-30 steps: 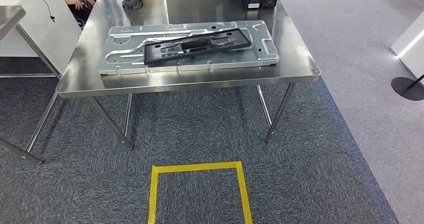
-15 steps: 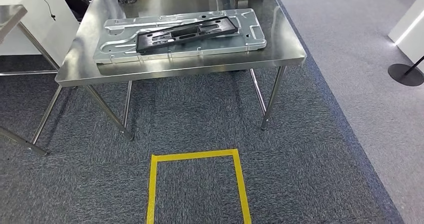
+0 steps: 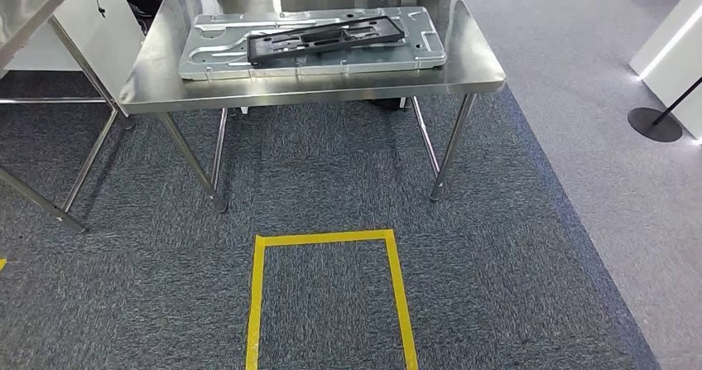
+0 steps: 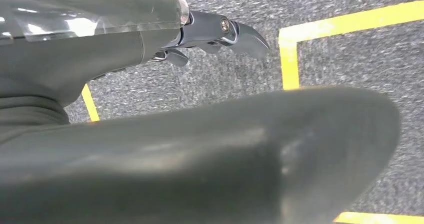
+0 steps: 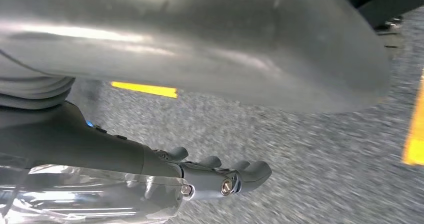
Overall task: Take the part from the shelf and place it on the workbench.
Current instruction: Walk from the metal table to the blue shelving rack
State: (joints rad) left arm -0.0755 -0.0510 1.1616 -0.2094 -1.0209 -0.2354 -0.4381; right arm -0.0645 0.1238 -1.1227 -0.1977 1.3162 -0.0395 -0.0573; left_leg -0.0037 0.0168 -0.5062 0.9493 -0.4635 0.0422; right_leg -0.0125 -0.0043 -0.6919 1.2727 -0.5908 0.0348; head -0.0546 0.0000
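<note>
While both arms hang over the carpet, the left robot hand and right robot hand hold nothing, fingers loosely apart. Beyond the yellow tape square, the black part lies on the grey panel on the table. The view has shifted slightly since a second ago; delivery looks finished.

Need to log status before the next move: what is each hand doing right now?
Left hand: holds nothing, fingers apart, open.
Right hand: holds nothing, fingers slightly curled, open.
</note>
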